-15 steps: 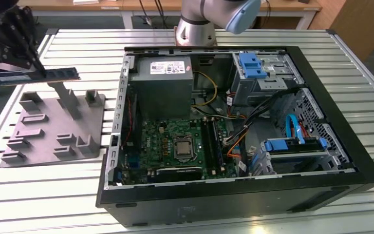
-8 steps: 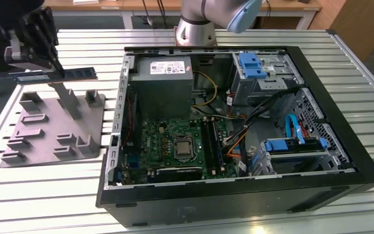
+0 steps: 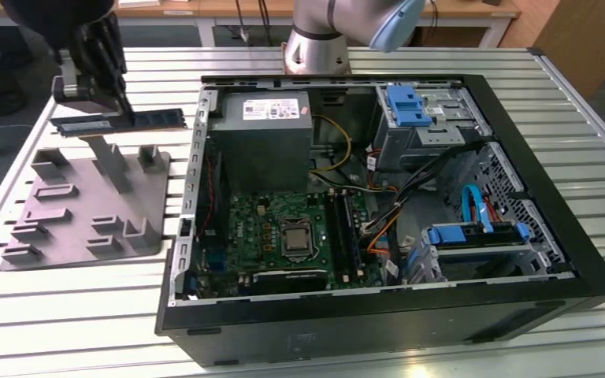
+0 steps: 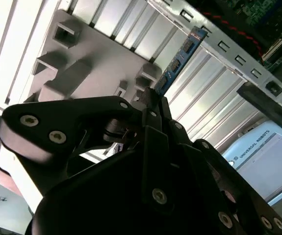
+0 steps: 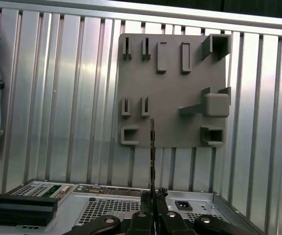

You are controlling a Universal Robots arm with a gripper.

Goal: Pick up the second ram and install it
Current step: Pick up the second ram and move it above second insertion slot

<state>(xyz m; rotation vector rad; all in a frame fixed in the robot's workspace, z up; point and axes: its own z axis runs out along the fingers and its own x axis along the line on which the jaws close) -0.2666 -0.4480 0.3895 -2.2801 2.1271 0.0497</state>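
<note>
Exterior view: the pincer [image 3: 94,116] is clamped on the second ram [image 3: 155,119], holding it level above the grey moulded block [image 3: 82,213] on the slatted tabletop [image 3: 72,315]. The open computer case [image 3: 586,260] sits beside the block, toward the exterior view's right, motherboard [image 3: 261,228] exposed

Noted: black end effector [image 3: 90,114]. The second ram [image 4: 180,58] is blue-faced with dark chips in the second wrist view. Plain grey moulded block [image 3: 82,213]. Silver worktop [image 3: 72,315], ribbed in parallel slats. Black computer case [image 3: 554,181], green motherboard [image 3: 281,216], blue drive caddies [image 3: 408,106].
</note>
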